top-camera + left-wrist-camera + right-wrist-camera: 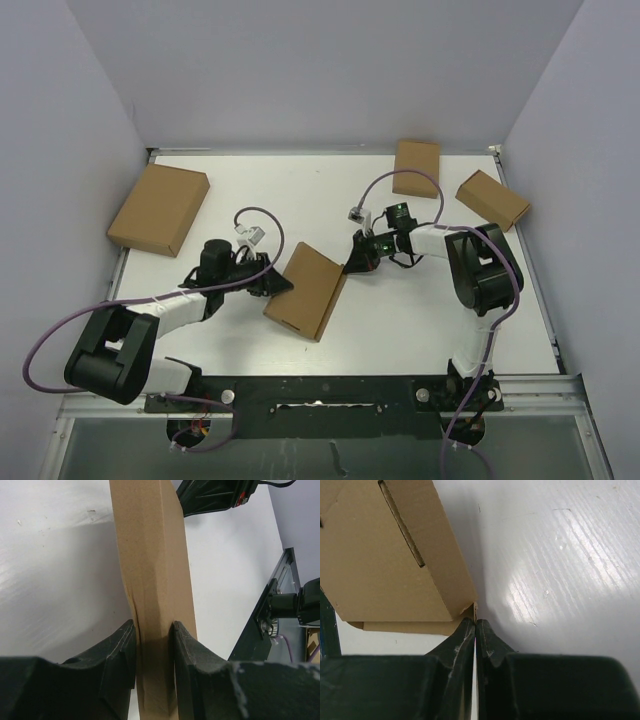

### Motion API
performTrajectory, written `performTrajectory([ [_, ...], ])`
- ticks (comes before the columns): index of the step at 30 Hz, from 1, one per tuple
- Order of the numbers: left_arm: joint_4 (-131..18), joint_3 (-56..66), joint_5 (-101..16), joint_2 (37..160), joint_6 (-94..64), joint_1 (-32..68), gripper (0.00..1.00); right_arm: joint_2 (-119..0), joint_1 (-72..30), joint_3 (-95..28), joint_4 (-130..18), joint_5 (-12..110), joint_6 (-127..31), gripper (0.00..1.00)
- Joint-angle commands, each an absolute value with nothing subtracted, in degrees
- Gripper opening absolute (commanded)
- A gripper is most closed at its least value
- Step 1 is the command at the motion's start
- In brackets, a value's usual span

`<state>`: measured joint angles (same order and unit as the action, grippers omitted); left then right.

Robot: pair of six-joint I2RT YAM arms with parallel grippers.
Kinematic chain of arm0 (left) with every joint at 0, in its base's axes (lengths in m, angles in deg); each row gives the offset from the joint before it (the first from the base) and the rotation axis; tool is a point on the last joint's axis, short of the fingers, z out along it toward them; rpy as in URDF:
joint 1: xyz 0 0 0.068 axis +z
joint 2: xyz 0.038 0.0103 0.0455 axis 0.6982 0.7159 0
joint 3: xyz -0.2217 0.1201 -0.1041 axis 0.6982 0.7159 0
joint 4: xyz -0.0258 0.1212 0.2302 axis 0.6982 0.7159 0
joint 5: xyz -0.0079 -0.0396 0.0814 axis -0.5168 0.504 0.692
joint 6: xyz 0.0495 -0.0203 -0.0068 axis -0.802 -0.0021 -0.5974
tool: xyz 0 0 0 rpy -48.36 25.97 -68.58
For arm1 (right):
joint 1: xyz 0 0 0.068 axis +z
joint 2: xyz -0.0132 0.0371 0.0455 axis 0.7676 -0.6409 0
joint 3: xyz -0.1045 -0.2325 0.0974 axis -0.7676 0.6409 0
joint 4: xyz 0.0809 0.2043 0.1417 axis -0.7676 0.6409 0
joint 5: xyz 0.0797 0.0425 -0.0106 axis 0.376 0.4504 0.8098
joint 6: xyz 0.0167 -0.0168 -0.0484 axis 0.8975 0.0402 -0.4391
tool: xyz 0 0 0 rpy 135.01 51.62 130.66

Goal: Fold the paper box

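Box: the box (308, 288) is sitting near the middle of the table (420, 320), well apart from the other boxes. In the top view its long side is running from 1 o'clock to 7 o'clock.
Box detail: a thin slit is showing in the panel facing the right wrist camera, and a second cardboard layer is peeking out below that panel's lower edge.
Left gripper: the left gripper (272, 283) is extending from 8 o'clock and meeting the box at its 9 o'clock edge.
Left fingers: the fingers (125, 647) are clamping the box between them, one on each side. The cardboard is creasing slightly just above the grip.
Right gripper: the right gripper (355, 262) is extending from 3 o'clock and touching the box at its 1 o'clock corner.
Right fingers: the fingers (462, 637) are pressing tight together and nipping a thin cardboard edge at the box's corner.
Big box: the big box (160, 208) is lying at 10 o'clock from the box, near the table's left edge.
Small boxes: one small box (416, 167) is lying at 1 o'clock by the back edge. The other (492, 199) is lying at 2 o'clock, near the first but not touching it.
Cables: purple cables (60, 335) are looping from both arms.
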<state>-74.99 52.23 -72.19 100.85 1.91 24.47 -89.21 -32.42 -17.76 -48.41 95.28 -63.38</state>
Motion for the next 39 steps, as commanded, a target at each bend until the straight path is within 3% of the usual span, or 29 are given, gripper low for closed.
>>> performTrajectory([
  [1, -77.56, 53.59, -69.68, 100.66, 0.69, 26.68, 0.22, -85.34, -32.26, -17.06, -50.24, 97.04, -65.37, 0.00],
  [39, -92.11, 56.48, -80.97, 105.66, 18.46, 36.17, 0.21, -77.84, -29.35, -13.74, -54.27, 94.67, -68.08, 0.00],
])
